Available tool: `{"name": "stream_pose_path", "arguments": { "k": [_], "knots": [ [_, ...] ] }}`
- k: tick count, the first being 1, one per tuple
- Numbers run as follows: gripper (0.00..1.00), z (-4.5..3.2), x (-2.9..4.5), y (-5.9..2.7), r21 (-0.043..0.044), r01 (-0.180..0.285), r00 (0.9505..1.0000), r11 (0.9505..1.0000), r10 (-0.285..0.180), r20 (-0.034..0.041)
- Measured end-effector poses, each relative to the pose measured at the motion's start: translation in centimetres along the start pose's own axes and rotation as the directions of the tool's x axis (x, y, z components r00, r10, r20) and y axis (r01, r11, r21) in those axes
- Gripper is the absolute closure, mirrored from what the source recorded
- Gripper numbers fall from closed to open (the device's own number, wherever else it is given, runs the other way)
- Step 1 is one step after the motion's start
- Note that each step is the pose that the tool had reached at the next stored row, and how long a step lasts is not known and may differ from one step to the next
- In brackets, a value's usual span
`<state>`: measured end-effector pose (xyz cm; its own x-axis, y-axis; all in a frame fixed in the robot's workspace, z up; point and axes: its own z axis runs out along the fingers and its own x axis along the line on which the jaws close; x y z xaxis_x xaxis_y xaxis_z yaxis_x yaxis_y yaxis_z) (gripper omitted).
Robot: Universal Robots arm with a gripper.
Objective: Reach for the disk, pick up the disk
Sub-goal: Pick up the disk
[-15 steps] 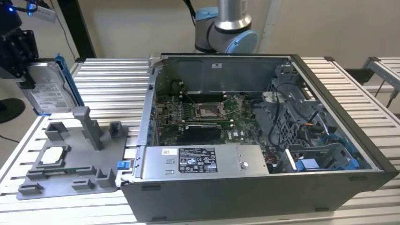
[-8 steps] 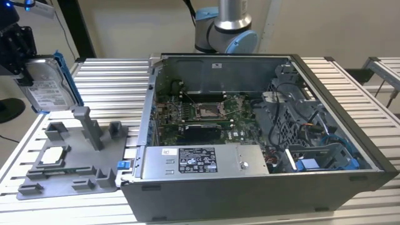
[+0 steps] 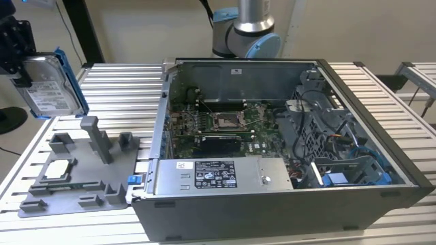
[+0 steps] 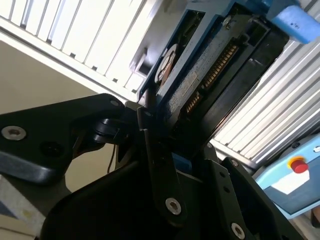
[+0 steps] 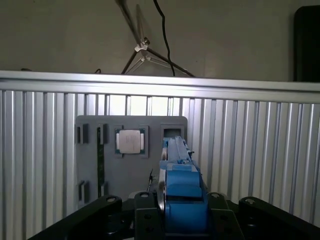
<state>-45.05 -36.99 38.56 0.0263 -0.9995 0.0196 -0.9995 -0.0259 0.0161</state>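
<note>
The black two-finger claw (image 3: 20,69) is clenched on the flat silver-grey metal disk (image 3: 49,87), which carries a white label and a bright blue plastic bracket. In the second wrist view the fingers (image 4: 155,160) press the disk (image 4: 200,75) near one end. The disk hangs on edge at the exterior view's left, raised well clear of the grey moulded plastic fixture tray (image 3: 75,176) on the ribbed aluminium table (image 3: 116,84). The pick-up looks essentially complete. Grip the metal faces, not the bracket, which may flex. Hold the disk vertical. Avoid the tray's upright posts and the open grey computer case (image 3: 272,153).
</note>
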Motion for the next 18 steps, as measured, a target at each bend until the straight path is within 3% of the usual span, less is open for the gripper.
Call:
{"name": "stream_pose_path", "arguments": {
  "k": [18],
  "knots": [
    [1.00, -2.94, 0.06, 0.05, 0.0001, 0.000, 1.0000, 1.0000, 0.000, 0.0000]
  ]
}}
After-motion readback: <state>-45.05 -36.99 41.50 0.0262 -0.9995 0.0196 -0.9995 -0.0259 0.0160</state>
